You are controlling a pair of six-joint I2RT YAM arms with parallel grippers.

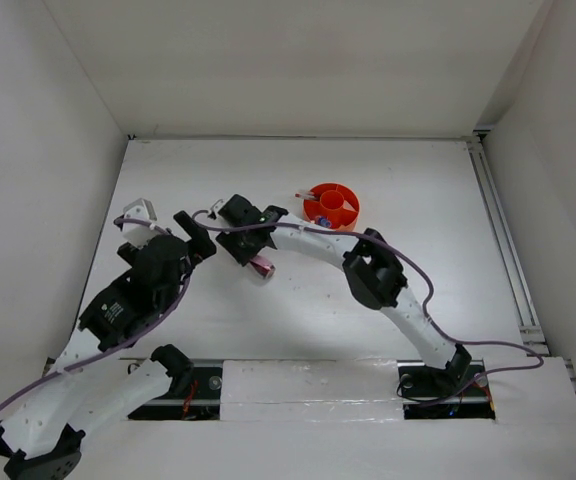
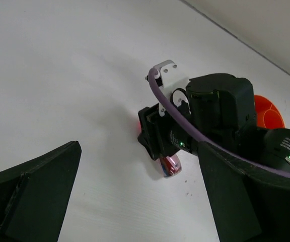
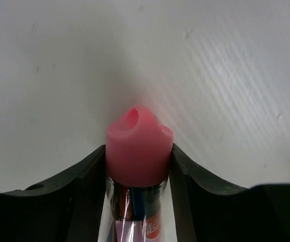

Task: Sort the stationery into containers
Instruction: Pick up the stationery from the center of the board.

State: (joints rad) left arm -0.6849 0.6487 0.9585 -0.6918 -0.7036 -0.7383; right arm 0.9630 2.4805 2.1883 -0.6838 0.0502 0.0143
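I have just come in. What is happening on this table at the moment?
The right gripper is shut on the pink-capped clear tube, close to the table, left of the orange organizer tub. The tube is not yet in the tub. The left gripper is open and empty, beside the right one.

Pink-capped clear tube point(image 3: 137, 146) clamped in right claw point(image 3: 138, 154).

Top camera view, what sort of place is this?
Probably a robot test cell: a white table boxed in by bare white walls, two arms bolted at its near edge, and one orange tub.
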